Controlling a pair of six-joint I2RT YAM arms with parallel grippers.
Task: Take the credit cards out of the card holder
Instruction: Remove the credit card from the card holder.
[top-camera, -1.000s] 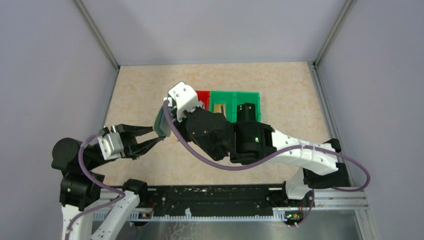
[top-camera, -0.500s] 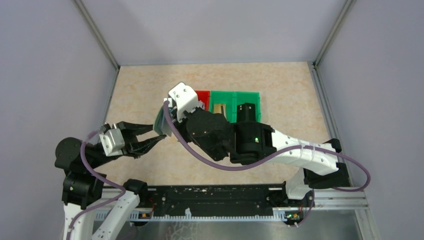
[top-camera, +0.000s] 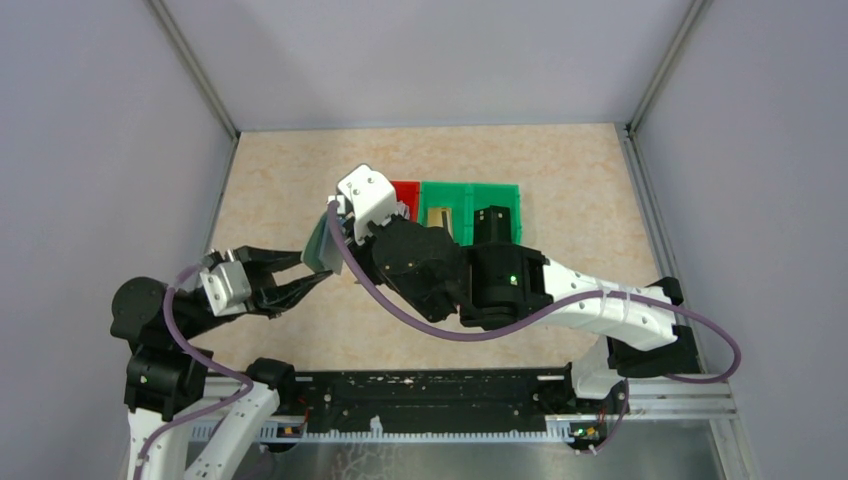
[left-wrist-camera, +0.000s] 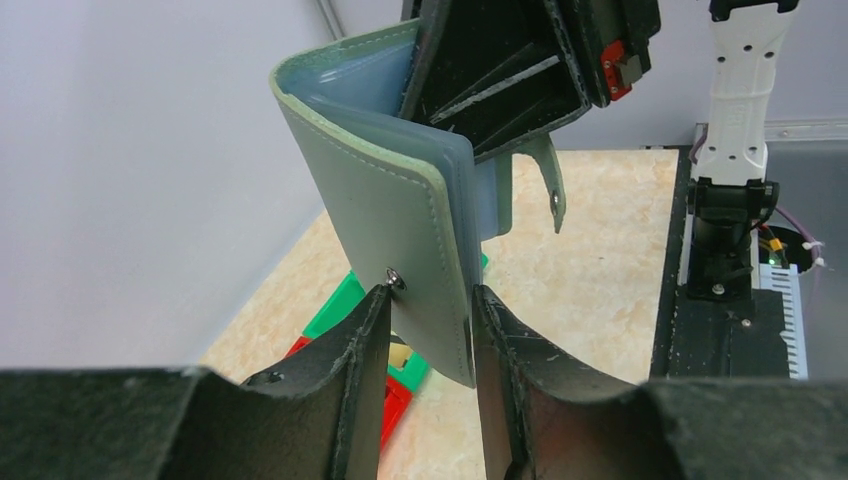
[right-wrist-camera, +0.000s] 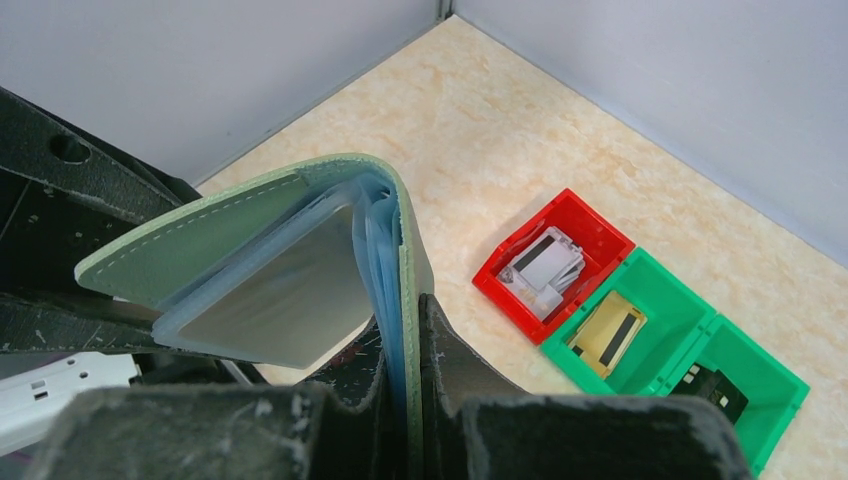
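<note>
Top external: card holder (top-camera: 320, 243), pale grey-green, raised above the worktop (top-camera: 270, 180), just left of one red bin (top-camera: 407, 189) and two green bins (top-camera: 470, 205), with the left end effector (top-camera: 316, 268) at its near end. Left wrist: the holder hangs open, and the left end effector is partly open around its front flap, a finger on each side by the snap stud. Right wrist: right end effector (right-wrist-camera: 405, 370), nearly closed, pinches the other cover; a silvery card sits in the clear sleeves (right-wrist-camera: 270, 300); further credit cards (right-wrist-camera: 545, 265) lie in the bins, pale in red, gold and dark in green.
</note>
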